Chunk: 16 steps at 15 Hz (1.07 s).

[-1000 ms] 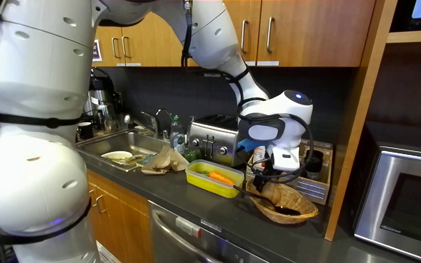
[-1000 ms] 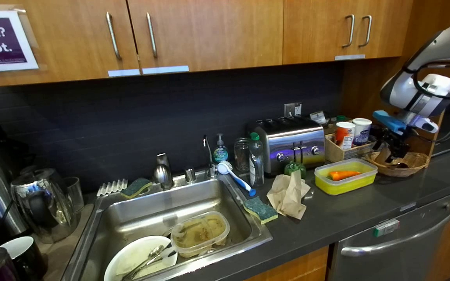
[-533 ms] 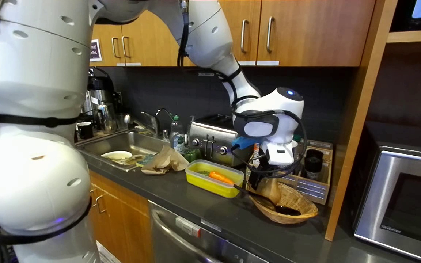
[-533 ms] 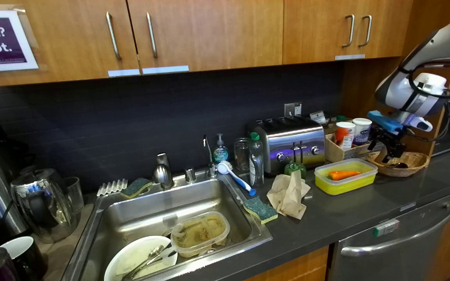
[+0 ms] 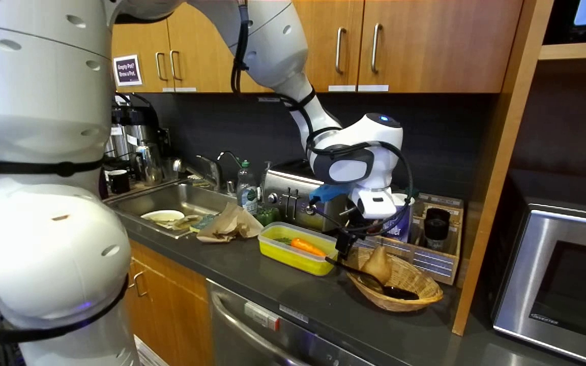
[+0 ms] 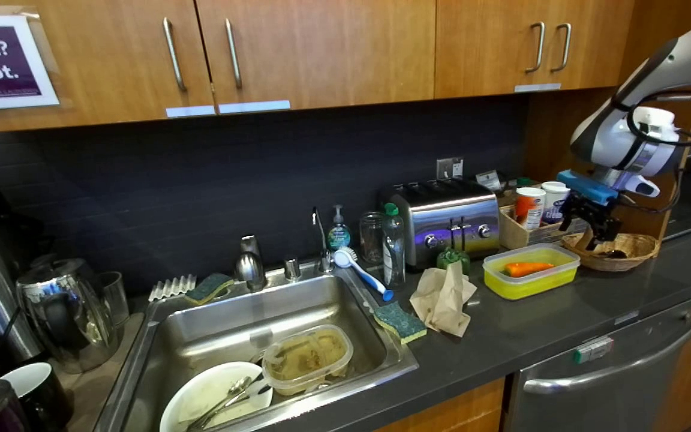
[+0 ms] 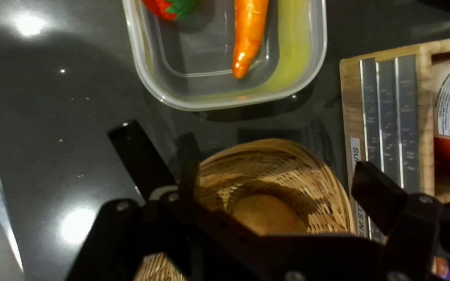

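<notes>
Wicker basket (image 5: 417,279) on the bench (image 5: 283,284) in an exterior view, bearing a pear (image 5: 377,265) and a black ladle (image 5: 397,293). Clock positions take the basket as the dial. The pear stands towards eleven o'clock, narrow end up; the sloping weave probably props its broad base. The ladle's bowl lies towards six o'clock, while its handle crosses the rim between nine and ten, presumably because it is too long to lie inside. At ten o'clock, near the basket, sits a yellow translucent container (image 5: 293,259); its walls likely stop the carrot (image 5: 307,247) within from rolling. Just behind, towards one o'clock, a wooden box (image 7: 351,101) bears upright canisters (image 6: 529,210), seemingly to group loose stores. End effector (image 6: 578,237): hung above the basket's ten o'clock side, fingers pointing down, spread wide and released, with nothing gripped. In the wrist view the pear's rounded top shows towards five o'clock of the frame's centre, between the fingers yet apparently clear of both; the spread looks ample for its girth, so neither finger need lean on it. One finger hangs just beside the ladle's handle; whether the two touch cannot be told, the wrist view being dark and blurred there.
</notes>
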Each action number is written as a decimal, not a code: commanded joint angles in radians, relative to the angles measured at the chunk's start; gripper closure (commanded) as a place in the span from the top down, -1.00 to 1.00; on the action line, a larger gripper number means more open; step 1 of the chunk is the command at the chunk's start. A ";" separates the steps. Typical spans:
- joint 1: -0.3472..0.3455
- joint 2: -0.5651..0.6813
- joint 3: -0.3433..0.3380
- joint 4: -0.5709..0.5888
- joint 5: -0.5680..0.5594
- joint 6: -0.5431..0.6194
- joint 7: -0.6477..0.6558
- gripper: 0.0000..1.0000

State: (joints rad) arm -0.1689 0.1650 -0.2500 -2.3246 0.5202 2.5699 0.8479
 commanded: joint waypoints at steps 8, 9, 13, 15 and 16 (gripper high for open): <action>0.053 -0.164 0.034 -0.161 -0.341 0.021 0.192 1.00; 0.052 -0.177 0.040 -0.170 -0.371 0.016 0.211 1.00; 0.045 -0.233 0.070 -0.218 -0.458 0.016 0.263 1.00; 0.039 -0.265 0.083 -0.242 -0.488 0.018 0.285 1.00; 0.037 -0.278 0.090 -0.254 -0.500 0.018 0.290 1.00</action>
State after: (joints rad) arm -0.1192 -0.0318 -0.1847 -2.5141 0.0699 2.5763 1.0937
